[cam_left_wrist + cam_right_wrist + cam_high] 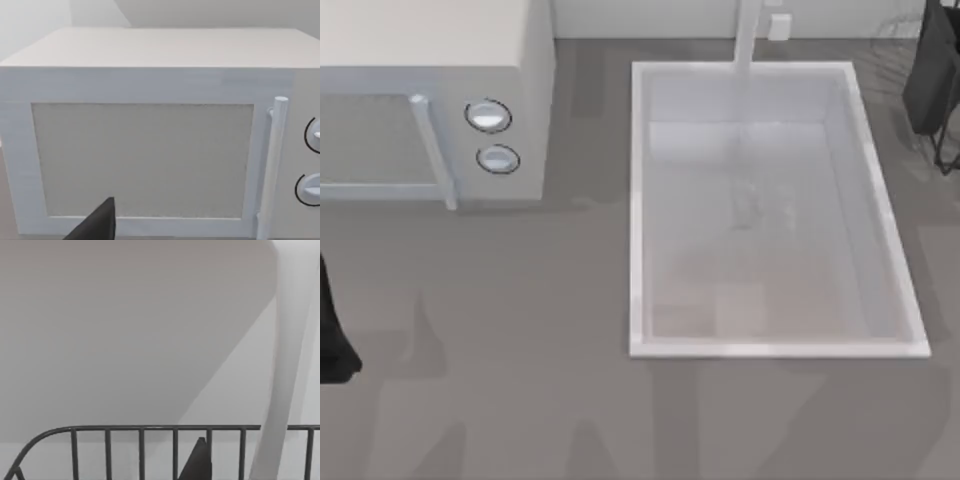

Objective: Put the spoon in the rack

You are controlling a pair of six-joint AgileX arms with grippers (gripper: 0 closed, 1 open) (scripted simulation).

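At the far left edge of the top view, the left arm [332, 335] shows as a dark shape over the grey tabletop [520, 400], in front of the white microwave [430, 100]. The left wrist view faces the microwave door [142, 160], and one dark fingertip [97, 225] of the left hand shows low before it; I cannot tell how wide this hand is. In the middle lies the white sink basin [638, 200] with its tap [748, 35]. At the far right, the rack [935, 80] stands at the tabletop's back corner. In the right wrist view, one dark fingertip [196, 462] of the right hand shows close to the rack's wire rail [125, 429]; its opening I cannot tell.
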